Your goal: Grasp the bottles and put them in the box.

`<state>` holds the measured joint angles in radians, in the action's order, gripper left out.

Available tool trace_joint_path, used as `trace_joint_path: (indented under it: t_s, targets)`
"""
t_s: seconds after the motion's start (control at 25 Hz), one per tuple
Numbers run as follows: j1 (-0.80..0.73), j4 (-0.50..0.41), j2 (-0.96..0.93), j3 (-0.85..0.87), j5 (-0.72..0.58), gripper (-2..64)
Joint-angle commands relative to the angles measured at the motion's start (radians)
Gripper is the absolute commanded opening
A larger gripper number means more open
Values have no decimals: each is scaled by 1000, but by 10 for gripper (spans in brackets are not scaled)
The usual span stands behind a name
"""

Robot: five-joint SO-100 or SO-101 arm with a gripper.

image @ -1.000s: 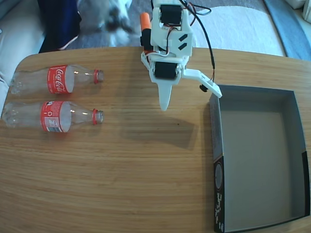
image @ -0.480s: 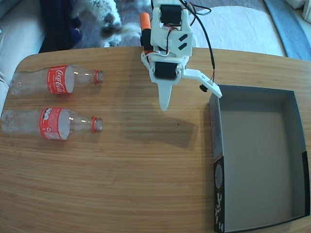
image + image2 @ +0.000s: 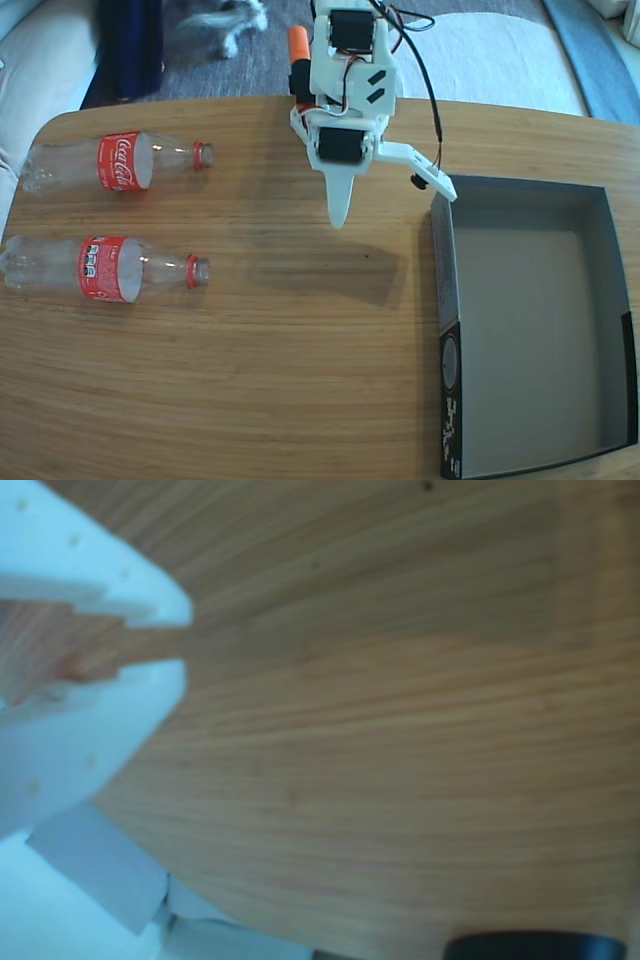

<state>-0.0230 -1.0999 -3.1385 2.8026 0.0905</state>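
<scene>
Gripper idle over the table, bottles and box untouched.

I see my gripper (image 3: 340, 215) hanging above bare wood with its fingers nearly together and nothing between them; the wrist view (image 3: 180, 645) shows only a thin gap. Both bottles lie on their sides well off to its left in the fixed view, the upper bottle (image 3: 115, 163) and the lower bottle (image 3: 100, 268), caps pointing toward the gripper. The box (image 3: 450, 300) sits open, just right of it.
</scene>
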Motion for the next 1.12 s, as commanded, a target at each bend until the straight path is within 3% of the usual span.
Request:
trace_joint_path:
  t_s: [0.0, 0.6, 0.84, 1.08]
  targets:
    - [-3, -2, -8, -6, -3, -3]
    - [6, -5, 32, -38, -5, 1]
    - [107, 12, 187, -169, -9, 3]
    - [221, 12, 430, -371, -160, 4]
